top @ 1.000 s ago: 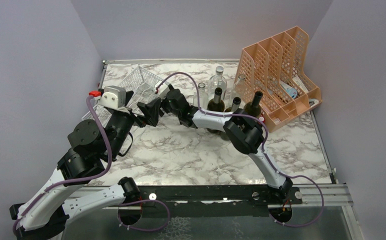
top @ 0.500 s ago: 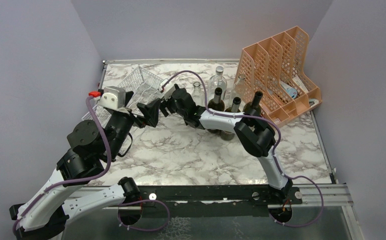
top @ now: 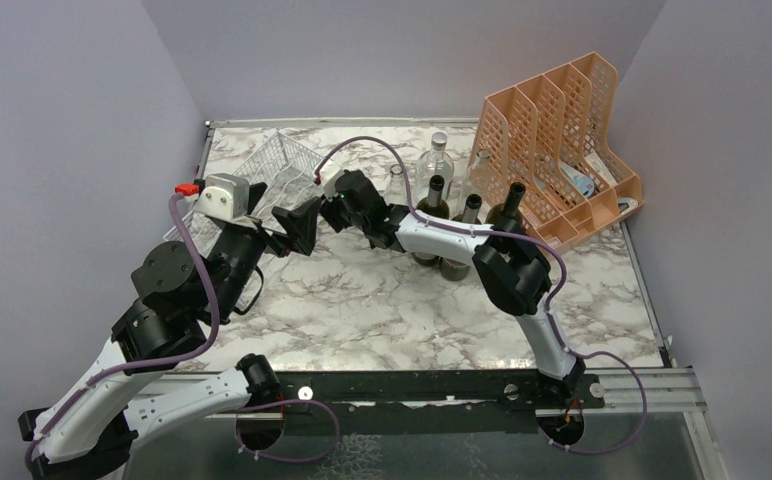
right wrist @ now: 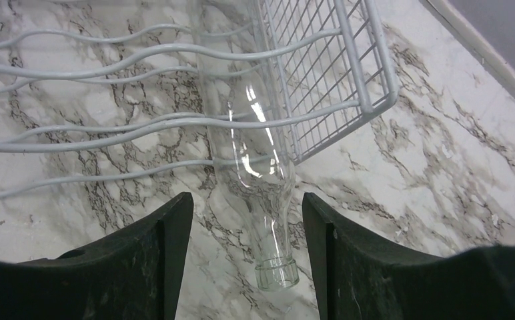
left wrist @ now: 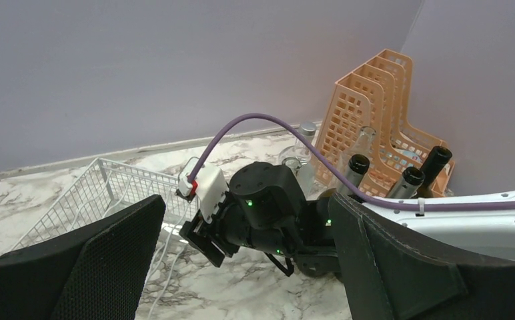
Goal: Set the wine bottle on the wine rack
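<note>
Lying in white wire rack (right wrist: pixel 321 60), clear bottle (right wrist: pixel 251 153); right gripper (right wrist: pixel 247 200), left gripper (left wrist: pixel 247 199) spread.

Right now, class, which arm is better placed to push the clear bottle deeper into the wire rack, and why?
Probably right. The right gripper, open, straddles the neck of the clear bottle lying in the wine rack. The left gripper, also open, points at the right arm, not the bottle.

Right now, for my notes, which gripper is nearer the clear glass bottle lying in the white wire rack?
Right. The right gripper straddles the neck of the clear glass bottle; the left gripper is held open to the left of the right one.
</note>
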`<act>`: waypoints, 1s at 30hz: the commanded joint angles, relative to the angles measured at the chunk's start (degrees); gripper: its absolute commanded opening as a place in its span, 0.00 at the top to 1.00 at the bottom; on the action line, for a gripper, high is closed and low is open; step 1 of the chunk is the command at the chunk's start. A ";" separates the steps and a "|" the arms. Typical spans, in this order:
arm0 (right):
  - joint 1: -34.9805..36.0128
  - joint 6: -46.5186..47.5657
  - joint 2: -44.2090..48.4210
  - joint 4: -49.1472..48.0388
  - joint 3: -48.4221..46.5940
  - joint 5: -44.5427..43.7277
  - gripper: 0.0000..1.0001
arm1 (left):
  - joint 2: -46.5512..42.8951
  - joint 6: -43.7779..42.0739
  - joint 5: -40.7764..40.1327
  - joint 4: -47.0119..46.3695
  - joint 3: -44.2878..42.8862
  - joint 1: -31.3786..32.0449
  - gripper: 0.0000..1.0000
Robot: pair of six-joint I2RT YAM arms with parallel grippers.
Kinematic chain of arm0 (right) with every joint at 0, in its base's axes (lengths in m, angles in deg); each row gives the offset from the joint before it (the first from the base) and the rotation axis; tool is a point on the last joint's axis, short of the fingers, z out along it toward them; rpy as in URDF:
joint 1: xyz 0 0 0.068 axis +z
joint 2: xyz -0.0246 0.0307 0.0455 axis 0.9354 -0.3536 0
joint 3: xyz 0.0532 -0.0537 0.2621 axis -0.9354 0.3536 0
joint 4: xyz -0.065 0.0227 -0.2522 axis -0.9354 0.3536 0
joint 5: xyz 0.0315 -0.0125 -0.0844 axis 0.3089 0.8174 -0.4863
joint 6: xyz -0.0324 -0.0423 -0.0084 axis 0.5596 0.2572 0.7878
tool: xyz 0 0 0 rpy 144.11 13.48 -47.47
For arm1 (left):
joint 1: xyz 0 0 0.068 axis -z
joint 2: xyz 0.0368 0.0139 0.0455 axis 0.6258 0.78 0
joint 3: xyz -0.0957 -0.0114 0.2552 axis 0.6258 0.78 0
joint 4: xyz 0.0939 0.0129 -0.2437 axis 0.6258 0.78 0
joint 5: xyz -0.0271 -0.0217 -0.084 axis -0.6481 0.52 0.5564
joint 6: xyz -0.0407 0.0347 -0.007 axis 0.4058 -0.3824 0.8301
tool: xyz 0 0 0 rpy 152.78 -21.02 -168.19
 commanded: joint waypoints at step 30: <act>0.55 2.93 -11.15 20.72 -16.20 -10.22 0.58 | -2.11 1.59 1.07 0.27 0.66 0.02 0.01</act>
